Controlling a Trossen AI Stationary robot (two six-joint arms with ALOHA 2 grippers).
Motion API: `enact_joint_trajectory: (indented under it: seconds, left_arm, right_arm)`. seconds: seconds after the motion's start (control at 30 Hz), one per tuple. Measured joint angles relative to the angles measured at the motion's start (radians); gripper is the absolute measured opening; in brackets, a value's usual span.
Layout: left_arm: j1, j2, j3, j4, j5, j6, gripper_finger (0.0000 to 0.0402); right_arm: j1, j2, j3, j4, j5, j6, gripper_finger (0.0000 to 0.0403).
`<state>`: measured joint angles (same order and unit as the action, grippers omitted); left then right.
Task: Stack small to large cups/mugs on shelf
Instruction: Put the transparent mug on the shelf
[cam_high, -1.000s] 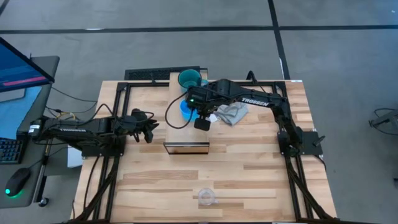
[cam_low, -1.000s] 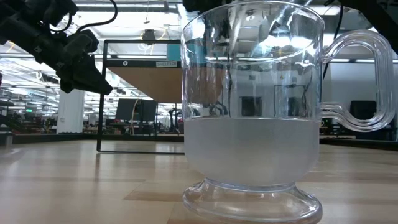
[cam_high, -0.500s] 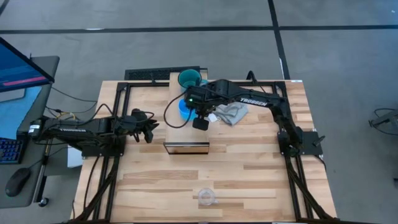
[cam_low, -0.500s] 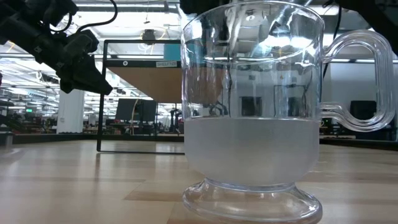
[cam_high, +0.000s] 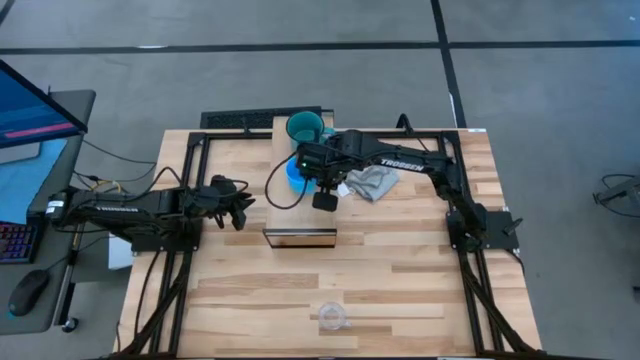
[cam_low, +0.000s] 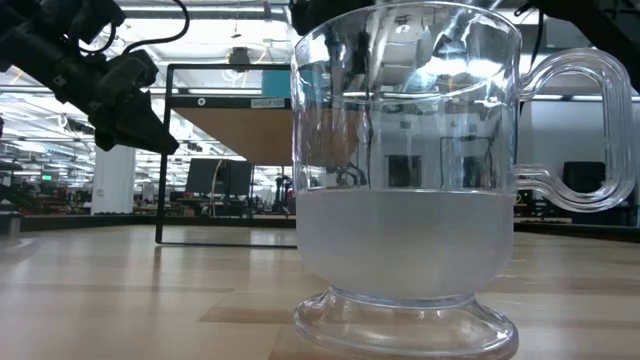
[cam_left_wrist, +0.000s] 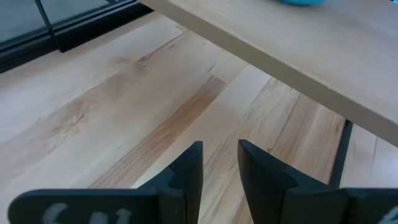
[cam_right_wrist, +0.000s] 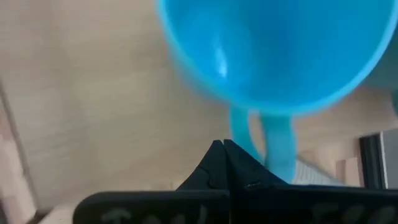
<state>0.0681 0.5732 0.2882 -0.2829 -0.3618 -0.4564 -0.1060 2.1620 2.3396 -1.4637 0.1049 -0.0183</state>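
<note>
The shelf (cam_high: 300, 215) is a long light wood board on a thin black frame in the middle of the table. The teal mug (cam_high: 303, 127) stands on its far end. The bright blue mug (cam_high: 292, 172) stands upright just nearer and fills the right wrist view (cam_right_wrist: 273, 56), its handle (cam_right_wrist: 273, 143) toward the camera. My right gripper (cam_high: 312, 188) is shut, with its fingertips (cam_right_wrist: 222, 149) right beside that handle. The clear glass cup (cam_high: 332, 317) stands on its foot near the table's near edge, large in the low view (cam_low: 405, 180). My left gripper (cam_high: 243, 208) hovers open and empty left of the shelf. My right gripper comes at the blue mug slanting down from the near right. Its shut fingertips lie beside and over the handle (cam_right_wrist: 239, 134). I cannot tell whether they touch it. The mug stands on the shelf top.
A grey cloth (cam_high: 372, 182) lies crumpled on the table right of the shelf, under my right arm. A dark frame (cam_high: 190, 150) runs along the table's left, far and right sides. Bare slatted table lies between the shelf's near end and the glass cup.
My right arm has shifted a little toward the table's left over the shelf.
</note>
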Motion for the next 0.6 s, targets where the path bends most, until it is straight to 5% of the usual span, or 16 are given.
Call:
enact_joint_trajectory:
  seconds: [0.6]
  left_arm:
    - [0.0,-0.002,0.0,0.022,0.016,0.0,0.009]
  right_arm:
    - [0.068,-0.277,0.012,0.08,-0.048,0.062,0.0]
